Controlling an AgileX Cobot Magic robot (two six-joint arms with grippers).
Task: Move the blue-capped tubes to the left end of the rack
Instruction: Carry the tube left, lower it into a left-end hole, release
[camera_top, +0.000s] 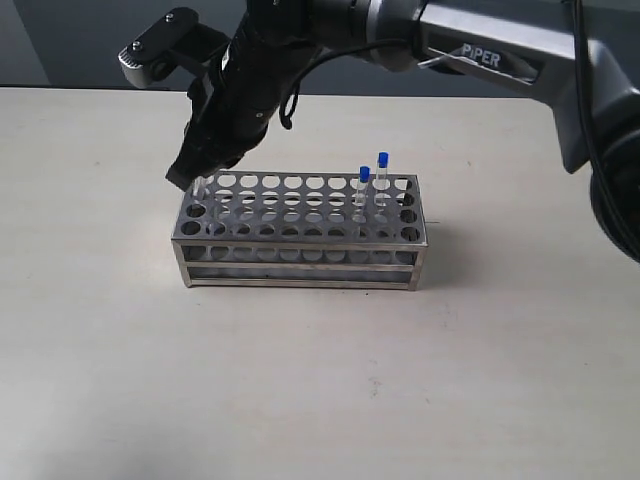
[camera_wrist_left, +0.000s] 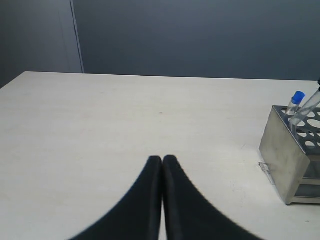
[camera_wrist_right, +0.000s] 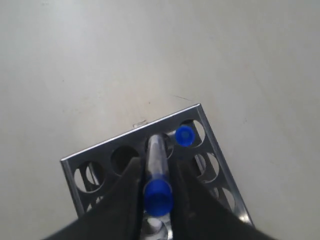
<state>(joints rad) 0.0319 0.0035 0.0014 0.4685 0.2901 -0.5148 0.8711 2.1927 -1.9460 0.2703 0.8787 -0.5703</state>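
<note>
**Left gripper** (camera_wrist_left: 162, 160): the jaws are pressed together on nothing, high over the bare tabletop (camera_wrist_left: 100, 130) and well apart from the rack (camera_top: 300, 262). Judged idle and parked there to leave the working arm room.

**Rack, 9 o'clock end (exterior view):** the right gripper (camera_wrist_right: 156, 165) reaches across the middle and hangs over this end. Its jaws are clamped on the held tube (camera_wrist_right: 158, 197) just under the blue cap. The high grasp is judged to leave the shaft free to pass through the top plate. The tube leans, with its lower end at an end-row hole; whether it has bottomed cannot be told. The seated tube (camera_wrist_right: 184, 135) stands in a neighbouring hole, just beside it.

**Rack, 3 o'clock end:** the first waiting tube (camera_top: 364, 176) and the second waiting tube (camera_top: 383, 160) stand upright in the rear rows, near each other.

**Assessment:** about half done. The lean may bind at the plate, so the tube should be straightened before release.
</note>
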